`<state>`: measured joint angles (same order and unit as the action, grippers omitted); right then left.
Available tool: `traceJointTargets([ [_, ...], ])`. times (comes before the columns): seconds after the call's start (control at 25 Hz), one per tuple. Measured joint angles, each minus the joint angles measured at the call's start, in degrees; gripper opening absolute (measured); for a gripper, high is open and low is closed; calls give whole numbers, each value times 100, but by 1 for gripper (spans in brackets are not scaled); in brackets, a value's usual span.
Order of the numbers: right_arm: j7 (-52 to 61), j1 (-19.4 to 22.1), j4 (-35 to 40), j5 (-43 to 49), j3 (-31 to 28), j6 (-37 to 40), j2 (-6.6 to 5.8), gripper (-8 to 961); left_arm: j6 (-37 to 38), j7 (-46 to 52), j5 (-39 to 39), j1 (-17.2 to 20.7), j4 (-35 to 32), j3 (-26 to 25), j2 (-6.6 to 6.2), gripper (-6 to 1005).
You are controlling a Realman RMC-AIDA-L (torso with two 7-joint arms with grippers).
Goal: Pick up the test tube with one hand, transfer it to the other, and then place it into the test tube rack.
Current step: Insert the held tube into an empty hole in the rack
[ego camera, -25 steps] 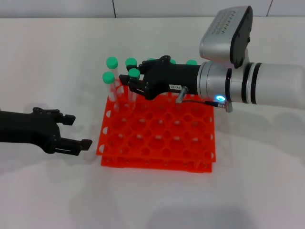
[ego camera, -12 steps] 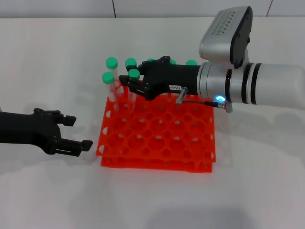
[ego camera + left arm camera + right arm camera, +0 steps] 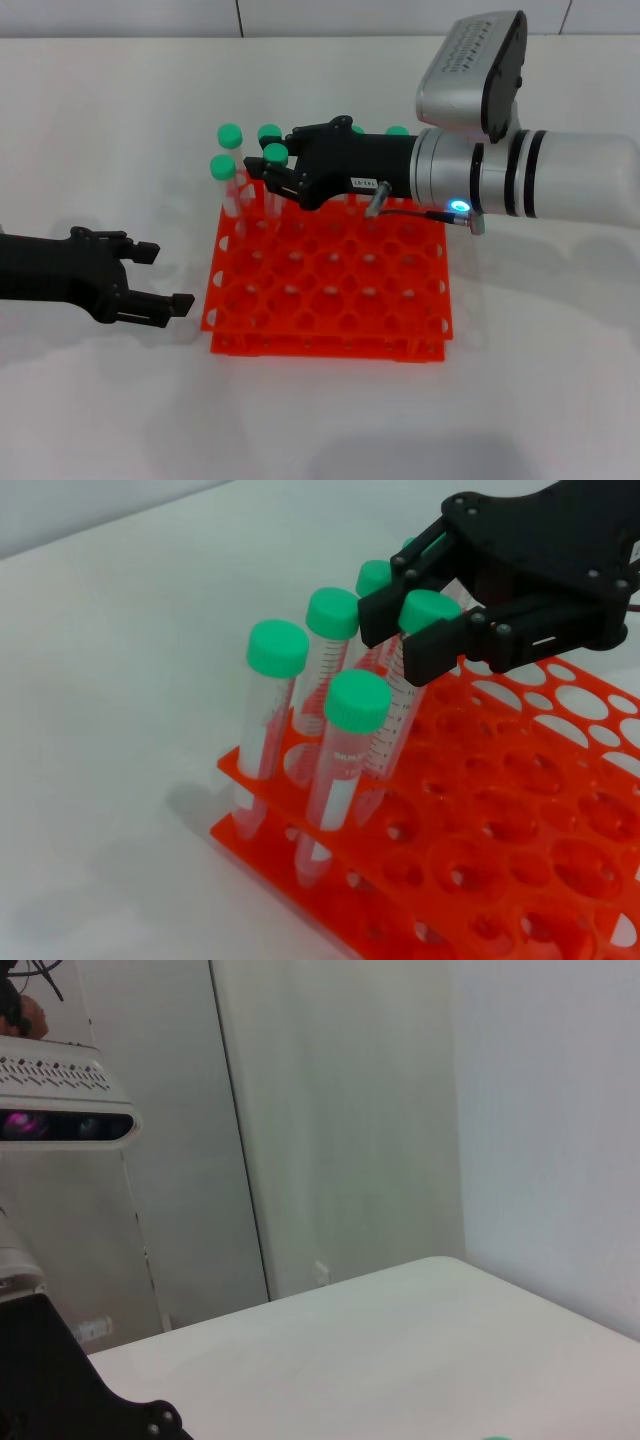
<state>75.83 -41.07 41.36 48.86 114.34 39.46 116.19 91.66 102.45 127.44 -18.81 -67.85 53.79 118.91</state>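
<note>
Over at the far left corner of the test tube rack (image 3: 330, 285), right pincer (image 3: 274, 172) clenched around the test tube (image 3: 400, 695) just under its green cap, tube leaning, lower end already down through a top-tier hole among the other capped tubes (image 3: 265, 720). Judged to be the placing step, nearly done. Left pincer (image 3: 160, 275) parked low beside the rack's left edge, fingers spread and holding nothing, just above the white surface (image 3: 100, 120).

Risks from here, all judgement calls:
- Tilted as it is, could snag on the lower tier's hole and jam instead of dropping straight.
- Letting go too early might leave it propped crooked against a neighbour.
- Tight quarters: fingers sit right beside neighbouring caps, so opening wide or pulling back sideways could knock one over or drag it up.
- Pushing down on a misaligned tube could shove the whole rack across the surface, toward that idle left pincer.

Right wrist view: wall, tabletop, part of an arm with its camera and a sliver of green cap, no help with the grip.
</note>
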Motion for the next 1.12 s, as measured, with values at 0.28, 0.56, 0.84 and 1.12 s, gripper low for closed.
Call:
traceJointTargets([
  [0.28, 6, -65, -43, 10, 7, 0, 0, 267, -31, -62, 0, -19, 48, 0, 0, 893],
  [0.56, 14, -82, -56, 13, 56, -23, 0, 267, -52, -69, 0, -39, 70, 7, 0, 893],
  [0.84, 18, -91, -70, 13, 71, -44, 0, 267, -63, -89, 0, -76, 138, 3, 0, 893],
  [1.12, 20, -123, -76, 19, 70, -44, 0, 267, -72, -94, 0, -79, 141, 0, 0, 893],
])
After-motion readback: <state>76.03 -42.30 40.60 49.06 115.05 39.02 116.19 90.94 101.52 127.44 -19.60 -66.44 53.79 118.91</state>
